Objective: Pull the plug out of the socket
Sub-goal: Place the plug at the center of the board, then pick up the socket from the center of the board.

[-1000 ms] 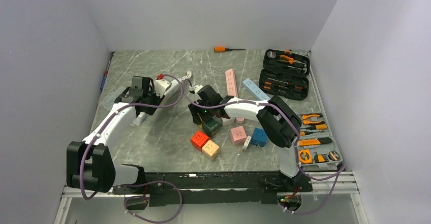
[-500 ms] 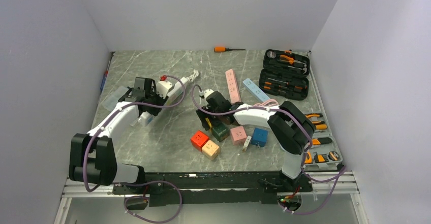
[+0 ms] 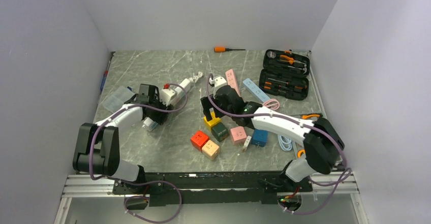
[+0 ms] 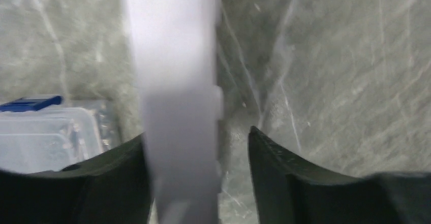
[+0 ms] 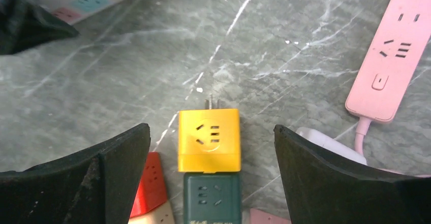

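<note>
The white power strip socket [image 3: 173,93] lies slanted on the marble table. My left gripper [image 3: 154,113] straddles its near end. In the left wrist view the strip [image 4: 175,107] rests against the left finger, with a gap to the right finger [image 4: 274,173], so the gripper [image 4: 197,135] is open. The yellow cube plug [image 3: 211,121] lies on the table away from the strip, its prongs bare. My right gripper [image 3: 208,113] hovers over it, wide open. In the right wrist view the plug [image 5: 209,153] sits between the spread fingers of the gripper [image 5: 211,128], touching neither.
A green cube [image 5: 211,196] butts against the yellow plug's near side. Red [image 3: 199,139], tan [image 3: 211,149], pink [image 3: 237,134] and blue [image 3: 259,136] cubes lie nearby. A pink strip [image 5: 391,66], a blue strip [image 3: 255,89], an open tool case [image 3: 284,74] and a clear box [image 3: 114,99] surround the area.
My right gripper moved right and back and opened, leaving the yellow plug on the table by the green cube. My left gripper loosened on the white strip, which has shifted right.
</note>
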